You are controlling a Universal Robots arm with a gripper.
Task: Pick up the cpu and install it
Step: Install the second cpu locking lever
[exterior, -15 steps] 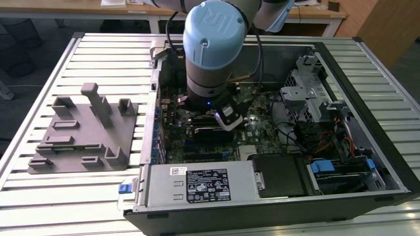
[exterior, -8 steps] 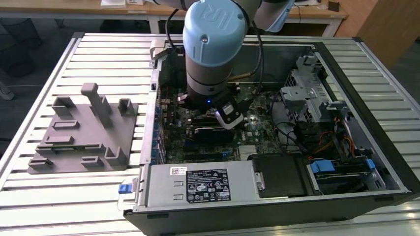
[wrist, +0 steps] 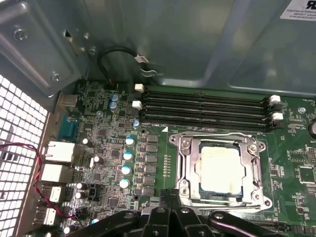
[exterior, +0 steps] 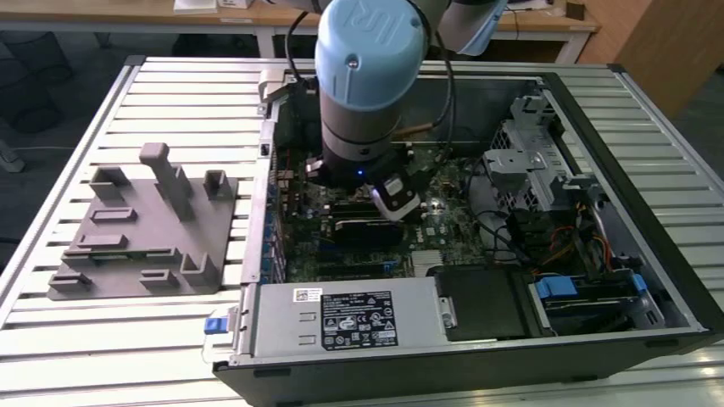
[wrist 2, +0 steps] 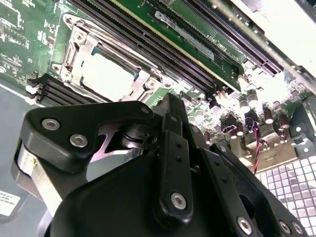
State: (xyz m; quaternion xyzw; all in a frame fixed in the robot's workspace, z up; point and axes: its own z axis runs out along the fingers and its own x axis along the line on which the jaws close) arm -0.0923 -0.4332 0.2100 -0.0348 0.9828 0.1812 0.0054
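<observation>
While the arm is reaching down into the open computer case [exterior: 633, 280], we are seeing the pincer [wrist: 168, 193] hanging just above the green motherboard [wrist: 106, 148]. Its two black fingers [wrist: 174, 205] are lying side by side with their tips meeting, so we are reading it as closed, with nothing caught between them.

We are finding the cpu [wrist: 219, 168] just beyond the pincer's tips and apart from them. It is lying flat in the socket, its pale metal top facing up, and the silvery socket frame [wrist: 185, 165] is sitting around it on all sides. In the second wrist view the same chip [wrist 2: 108, 74] is showing past the pincer [wrist 2: 169, 101], again without contact.

Farther from the pincer than the cpu, the long dark memory slots [wrist: 207, 106] are running side by side along the far edge of the socket. Off to one side of the pincer, a row of small blue-capped capacitors [wrist: 126, 155] is standing on the board.

In the exterior view we are watching the pincer [exterior: 396, 202] sitting low inside the case, with the labelled power supply [exterior: 345, 318] near it. The grey fixture [exterior: 147, 229] is resting well apart from the pincer, outside the case on the slatted table [exterior: 102, 339], toward the exterior view's left.
</observation>
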